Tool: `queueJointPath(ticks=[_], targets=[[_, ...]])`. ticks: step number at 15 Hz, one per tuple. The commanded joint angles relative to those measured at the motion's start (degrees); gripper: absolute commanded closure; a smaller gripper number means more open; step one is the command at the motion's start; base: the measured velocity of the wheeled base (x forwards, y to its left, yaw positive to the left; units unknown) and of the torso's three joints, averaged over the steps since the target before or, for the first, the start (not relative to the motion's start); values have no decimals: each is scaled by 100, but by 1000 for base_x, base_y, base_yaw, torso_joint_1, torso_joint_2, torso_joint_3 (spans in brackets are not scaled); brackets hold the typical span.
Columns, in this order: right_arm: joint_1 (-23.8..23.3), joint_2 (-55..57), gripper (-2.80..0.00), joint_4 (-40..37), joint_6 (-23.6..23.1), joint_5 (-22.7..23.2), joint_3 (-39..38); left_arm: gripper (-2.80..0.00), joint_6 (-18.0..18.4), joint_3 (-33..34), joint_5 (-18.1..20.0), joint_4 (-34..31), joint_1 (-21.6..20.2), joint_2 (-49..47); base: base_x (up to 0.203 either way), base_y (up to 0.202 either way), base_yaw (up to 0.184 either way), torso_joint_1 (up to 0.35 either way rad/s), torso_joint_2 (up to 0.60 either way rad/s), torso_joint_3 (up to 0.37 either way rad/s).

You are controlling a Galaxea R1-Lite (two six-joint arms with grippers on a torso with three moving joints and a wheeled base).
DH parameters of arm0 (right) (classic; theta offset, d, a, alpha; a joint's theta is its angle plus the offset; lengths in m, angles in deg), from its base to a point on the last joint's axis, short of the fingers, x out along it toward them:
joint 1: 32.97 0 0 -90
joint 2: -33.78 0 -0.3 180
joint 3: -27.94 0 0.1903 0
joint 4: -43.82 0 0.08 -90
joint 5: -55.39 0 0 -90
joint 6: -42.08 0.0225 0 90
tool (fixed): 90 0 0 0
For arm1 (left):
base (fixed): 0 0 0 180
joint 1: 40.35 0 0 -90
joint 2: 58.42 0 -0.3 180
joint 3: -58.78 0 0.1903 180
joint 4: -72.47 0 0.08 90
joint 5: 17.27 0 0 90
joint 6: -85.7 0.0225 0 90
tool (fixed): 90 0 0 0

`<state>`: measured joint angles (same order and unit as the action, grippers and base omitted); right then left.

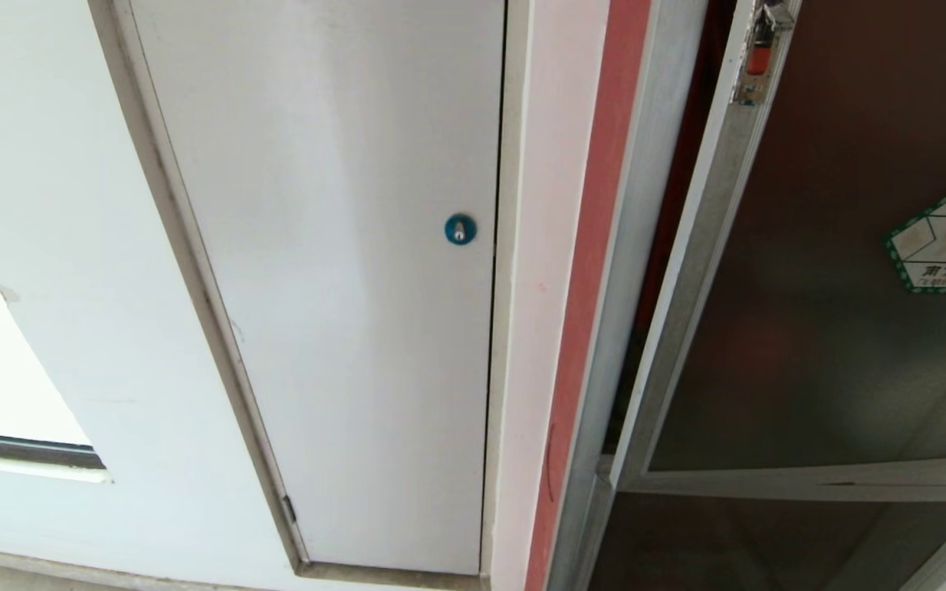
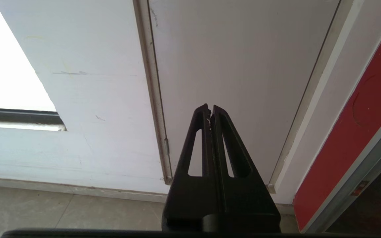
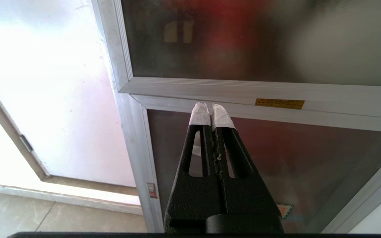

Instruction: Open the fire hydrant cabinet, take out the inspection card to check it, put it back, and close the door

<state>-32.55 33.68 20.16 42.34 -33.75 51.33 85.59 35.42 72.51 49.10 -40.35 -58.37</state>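
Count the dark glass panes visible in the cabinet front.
2: the door pane with the hexagonal sticker, and a smaller pane below the crossbar. More may lie outside the view.

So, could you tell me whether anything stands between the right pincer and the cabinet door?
Nothing visible does. The right pincer, shut and empty, faces the door with only open air between; the red latch is uncovered too.
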Motion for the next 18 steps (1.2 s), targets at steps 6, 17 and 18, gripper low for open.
queueJointPath(ticks=[6,17,18], targets=[[2,5,0,0,0,3,-2,0,28,9,-4,0,0,-5,0,0,0,0,0,0],[2,8,0,1,0,3,-2,0,-94,-2104,1541,61,19,-2282,0,0,0,0,0,0],[2,1,0,-4,0,3,-2,0,-186,-2449,1941,61,27,-2779,0,0,0,0,0,0]])
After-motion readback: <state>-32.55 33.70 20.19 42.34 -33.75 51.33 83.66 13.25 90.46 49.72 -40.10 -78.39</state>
